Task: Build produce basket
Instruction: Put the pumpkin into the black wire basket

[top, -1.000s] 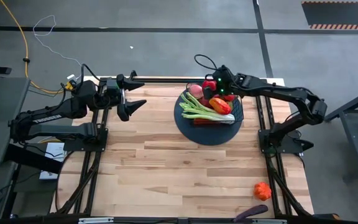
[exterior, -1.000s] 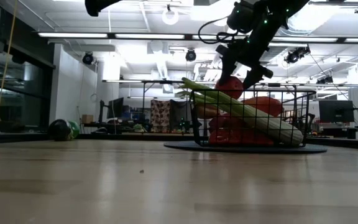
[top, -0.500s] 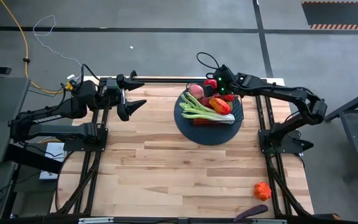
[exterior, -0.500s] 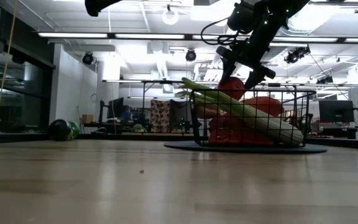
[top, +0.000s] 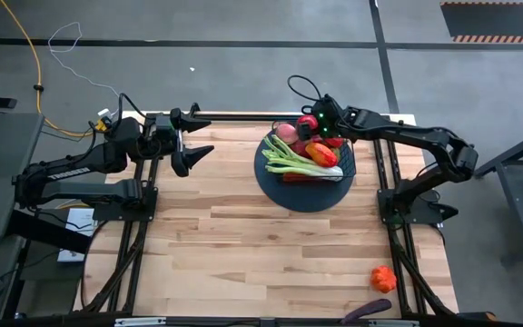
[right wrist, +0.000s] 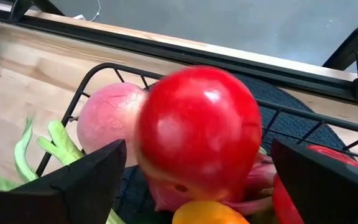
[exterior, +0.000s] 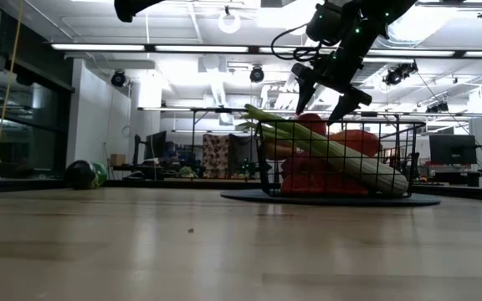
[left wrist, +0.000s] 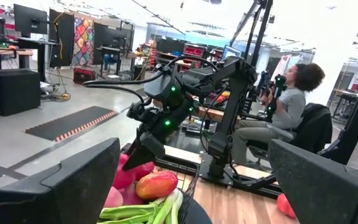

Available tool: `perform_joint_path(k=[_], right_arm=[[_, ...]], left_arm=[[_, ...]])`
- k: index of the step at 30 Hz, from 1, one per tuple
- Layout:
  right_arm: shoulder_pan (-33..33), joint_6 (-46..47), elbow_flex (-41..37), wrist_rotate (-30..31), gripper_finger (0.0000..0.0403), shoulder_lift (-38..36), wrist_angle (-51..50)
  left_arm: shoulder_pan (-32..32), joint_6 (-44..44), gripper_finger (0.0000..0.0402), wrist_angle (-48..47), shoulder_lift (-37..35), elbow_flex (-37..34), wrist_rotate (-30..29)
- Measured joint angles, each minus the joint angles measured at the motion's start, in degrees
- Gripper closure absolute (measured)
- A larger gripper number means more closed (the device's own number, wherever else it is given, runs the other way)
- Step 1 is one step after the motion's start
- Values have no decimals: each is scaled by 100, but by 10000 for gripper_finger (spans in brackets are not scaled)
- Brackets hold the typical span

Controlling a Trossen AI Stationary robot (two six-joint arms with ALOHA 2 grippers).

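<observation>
The black wire basket [top: 304, 196] stands on its dark round disc at the table's far middle. It holds pale green celery [top: 309, 164], a pink piece [right wrist: 103, 119], and red and orange pieces. A red round fruit [right wrist: 197, 134] lies on top of the pile. My right gripper [top: 314, 123] hangs open just above it, one finger on either side, clear of it [exterior: 323, 102]. My left gripper [top: 202, 136] waits open at the table's far left, above the wood.
An orange piece [top: 383, 277] lies near the table's near right corner, and a dark eggplant [top: 368, 311] lies at the near edge beside it. Bare wood spans the table's middle and near left. A person [left wrist: 291, 106] sits in the room beyond the table.
The red round fruit has sunk from between my right gripper's fingers onto the pile in the basket. The gripper has stayed above the basket's far side.
</observation>
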Motion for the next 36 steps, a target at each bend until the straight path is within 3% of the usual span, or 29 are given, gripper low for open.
perform_joint_path(k=[10,20,24,30,33,36], right_arm=[[0,-97,0,-7,5,-472,-11],[712,-1656,-67,-133,6,-1883,-13],[1206,-1682,-785,-370,6,-2331,924],[1744,-589,-2230,-625,6,-2680,3232],[1817,-325,-2402,-1158,6,-2686,4202],[1821,-679,-2316,-1383,6,-2686,4368]], left_arm=[[0,-17,4,0,0,0,0],[2,-214,4,-47,0,0,-136],[2,-256,4,-325,2,0,-151],[2,-363,4,-621,2,0,-151],[2,-417,4,-605,2,0,-151],[2,-409,4,-605,2,0,-159]])
